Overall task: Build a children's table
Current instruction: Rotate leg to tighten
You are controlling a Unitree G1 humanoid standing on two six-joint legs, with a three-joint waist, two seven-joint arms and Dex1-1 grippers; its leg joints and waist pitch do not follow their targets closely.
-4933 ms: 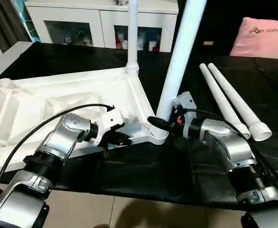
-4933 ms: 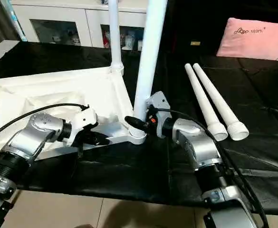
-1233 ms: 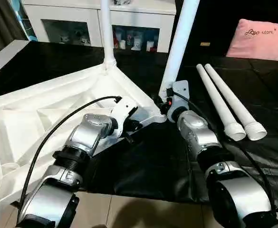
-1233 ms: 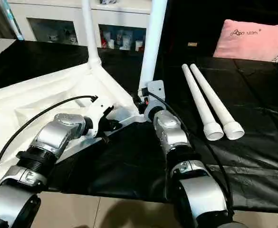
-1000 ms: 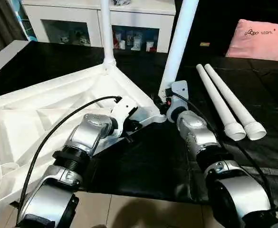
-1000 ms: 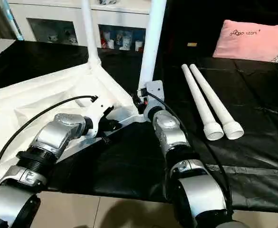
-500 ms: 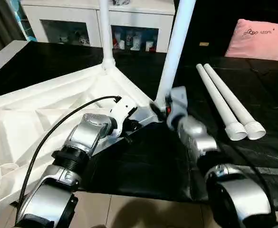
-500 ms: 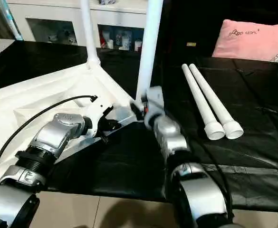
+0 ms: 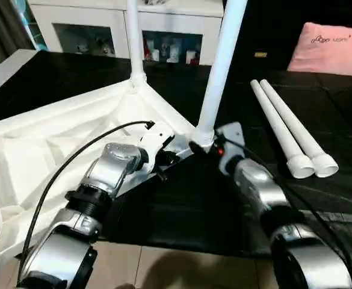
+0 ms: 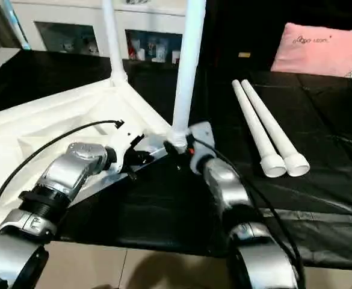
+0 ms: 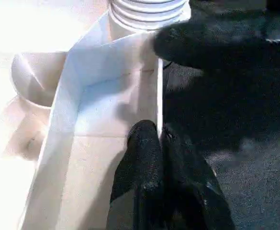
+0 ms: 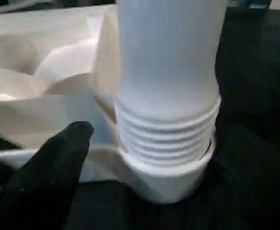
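Against the tabletop (image 9: 55,150) rim, the left gripper (image 11: 160,143) has its fingers pressed together, pinching the thin wall edge near the corner socket (image 12: 163,177). Just beyond it, the right gripper (image 9: 195,146) reaches the base of the upright leg (image 9: 219,66); its fingers are opening.

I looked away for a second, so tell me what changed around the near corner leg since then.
The right gripper opened its fingers by the near leg; they now stand apart beside the threaded base. The leg stands in its corner socket, threads partly showing. Unchanged: the left gripper shut on the tabletop rim, the far leg upright, two spare legs on the black cloth.
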